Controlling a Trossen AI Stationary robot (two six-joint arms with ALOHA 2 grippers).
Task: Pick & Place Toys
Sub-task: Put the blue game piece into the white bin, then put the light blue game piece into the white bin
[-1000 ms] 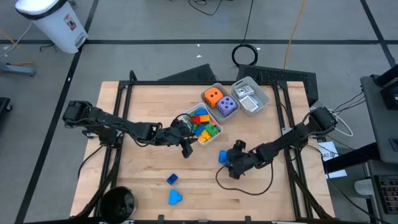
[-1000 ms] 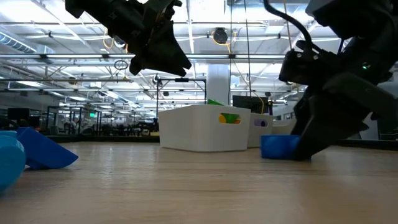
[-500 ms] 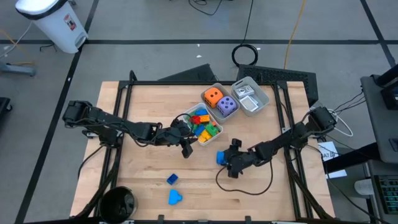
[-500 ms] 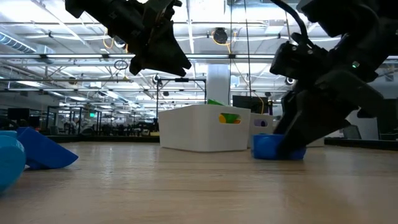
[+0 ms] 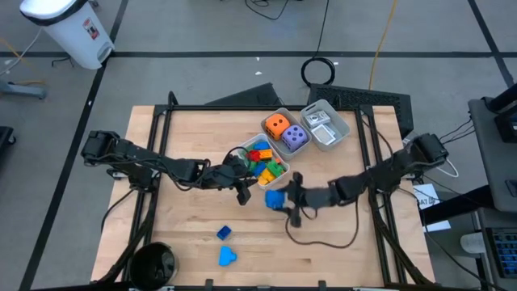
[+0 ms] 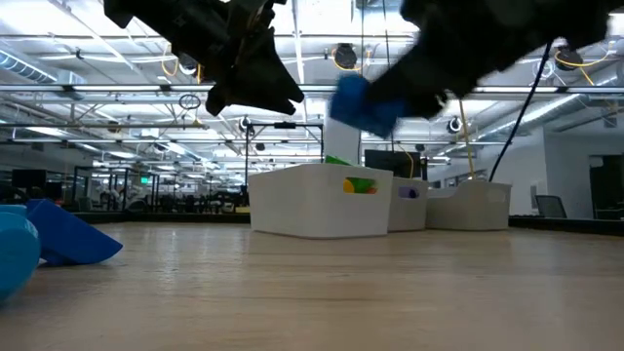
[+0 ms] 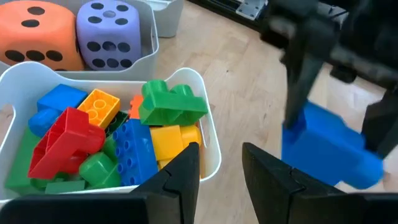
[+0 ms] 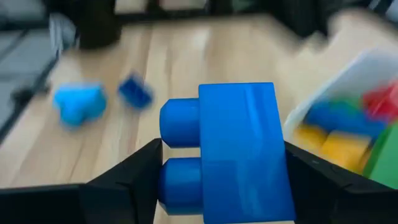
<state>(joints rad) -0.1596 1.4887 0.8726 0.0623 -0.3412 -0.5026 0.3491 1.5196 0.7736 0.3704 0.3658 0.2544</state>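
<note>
**Inspector:** Right wrist view first. What is that gripper carrying?

**Operator:** My right gripper (image 8: 221, 163) has its fingers clamped on a blue brick (image 8: 227, 152), one finger on each side of it. In the high view that brick (image 5: 275, 199) sits at the tip of the right gripper (image 5: 283, 200), just beside the near corner of the white tray (image 5: 280, 175). The low view shows the brick (image 6: 363, 103) well clear of the table (image 6: 312, 292), lifted above the tray's rim.

**Inspector:** And the left arm?

**Operator:** I see the left gripper (image 5: 240, 191) hovering by the same tray, on its other side. From its wrist camera, the fingers (image 7: 180, 180) stand a little apart with nothing between them. They point at the tray wall (image 7: 208, 158).

**Inspector:** Tray contents?

**Operator:** I count red, blue, yellow, green and orange bricks (image 7: 118, 143) heaped inside it. The next tray holds an orange die (image 5: 276, 124) and a purple die (image 5: 294, 137) side by side. A third, clear tray (image 5: 325, 124) holds something pale; I cannot make out what from above.

**Inspector:** Anything loose on the table?

**Operator:** Two blue pieces lie near the front edge: a small dark blue brick (image 5: 224, 233) and a lighter blue rounded piece (image 5: 228, 256), close together, well apart from both grippers.
</note>
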